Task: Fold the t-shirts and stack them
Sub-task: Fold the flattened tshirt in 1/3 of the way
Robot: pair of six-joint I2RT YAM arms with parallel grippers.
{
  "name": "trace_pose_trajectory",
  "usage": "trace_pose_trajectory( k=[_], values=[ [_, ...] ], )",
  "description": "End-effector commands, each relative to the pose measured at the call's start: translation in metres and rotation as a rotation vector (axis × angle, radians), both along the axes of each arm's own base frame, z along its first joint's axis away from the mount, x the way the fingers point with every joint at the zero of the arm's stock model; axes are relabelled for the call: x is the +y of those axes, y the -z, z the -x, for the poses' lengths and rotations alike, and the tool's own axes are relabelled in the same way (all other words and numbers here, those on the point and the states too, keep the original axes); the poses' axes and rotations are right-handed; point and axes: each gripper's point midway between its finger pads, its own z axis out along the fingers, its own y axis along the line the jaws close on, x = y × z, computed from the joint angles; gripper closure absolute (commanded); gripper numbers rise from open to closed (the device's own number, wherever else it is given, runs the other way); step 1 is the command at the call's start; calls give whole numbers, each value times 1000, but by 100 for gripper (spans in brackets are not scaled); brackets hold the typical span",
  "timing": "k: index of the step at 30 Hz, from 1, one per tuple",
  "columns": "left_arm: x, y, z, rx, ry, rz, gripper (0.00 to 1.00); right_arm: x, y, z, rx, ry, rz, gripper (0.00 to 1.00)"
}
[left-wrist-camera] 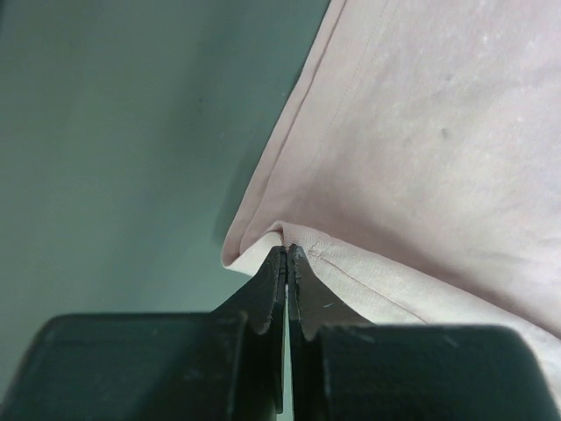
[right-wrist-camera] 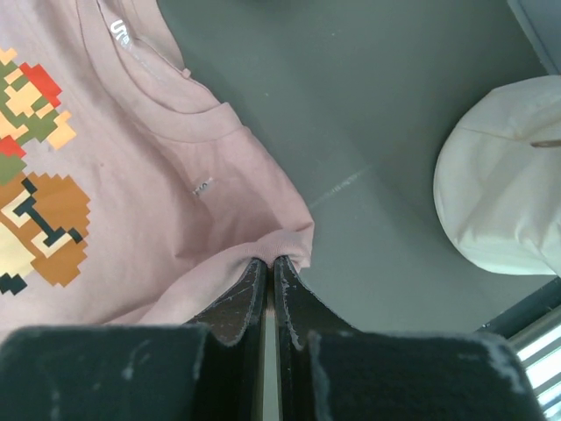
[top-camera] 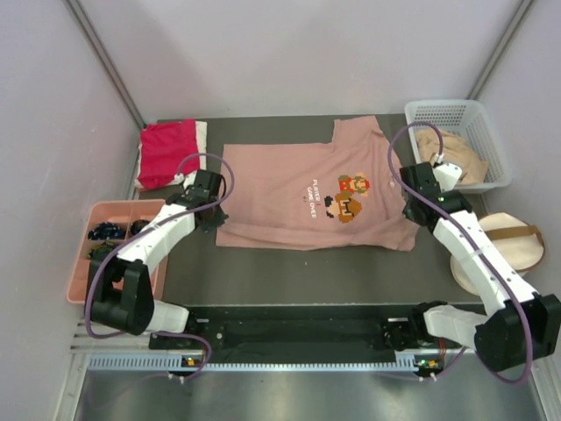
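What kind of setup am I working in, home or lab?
Likely a lab test cell: pale panel walls enclose a dark table, with a white basket and pink tray staged beside the pink t-shirt.

From above, the white lettering (top-camera: 308, 191) on the dusty-pink cloth t-shirt (top-camera: 267, 193) is too small to read. At 9 o'clock, dark bits (top-camera: 110, 231) in the salmon plastic compartment tray (top-camera: 103, 210) cannot be identified. The round cream bag (right-wrist-camera: 500, 175) runs off the right wrist view's 3 o'clock edge.
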Motion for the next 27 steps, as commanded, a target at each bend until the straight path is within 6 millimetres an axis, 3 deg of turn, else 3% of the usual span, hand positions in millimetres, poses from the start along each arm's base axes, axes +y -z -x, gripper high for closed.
trace_pose_trajectory(
  k=[1, 11, 19, 27],
  values=[
    [4, -19, -24, -84, -15, -3, 100, -1, -23, -33, -86, -3, -11, 100],
    [24, -18, -32, -87, -45, -4, 100, 1, -19, -70, -83, -28, -5, 100],
    [22, -7, -44, -70, -34, -4, 100, 4, -10, -95, -62, -48, 11, 100],
    [14, -19, -71, -103, -10, 9, 100, 2, -22, -118, -79, -59, 20, 100]
  ],
)
